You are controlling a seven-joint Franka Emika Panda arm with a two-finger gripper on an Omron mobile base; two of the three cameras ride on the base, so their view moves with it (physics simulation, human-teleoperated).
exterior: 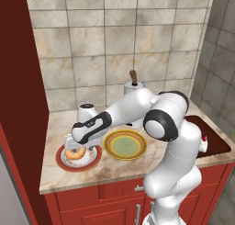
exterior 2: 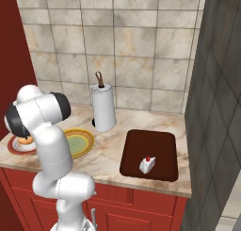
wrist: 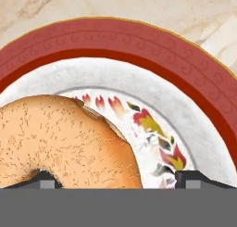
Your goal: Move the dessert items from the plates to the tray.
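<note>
1. We are positioning the two-finger claw low over the small orange-brown glazed ring donut, which is lying on the round red-rimmed plate with the white patterned centre at the left end of the beige marble tabletop.
2. We are reading the claw as spread: in the hand view its two dark fingertips are standing wide apart, one at the donut's hole and the other outside its edge, with the near part of the ring lying between them. Whether the pads are already touching the glaze, we cannot tell.
3. We are noting that the round yellow-rimmed plate with the olive-green centre is sitting just beside the red-rimmed plate and is carrying nothing.
4. We are noting that the tiny white cake wedge with the red topping is already resting on the flat dark reddish-brown rectangular tray, at the right end of the tabletop and well apart from both plates.
5. We are judging the task as roughly half complete: one dessert item is delivered, and the donut is left to be gripped, lifted and carried across to the tray.
6. We are treating the white paper-towel roll on its stand, behind the plates, as an obstacle for that transfer.
</note>
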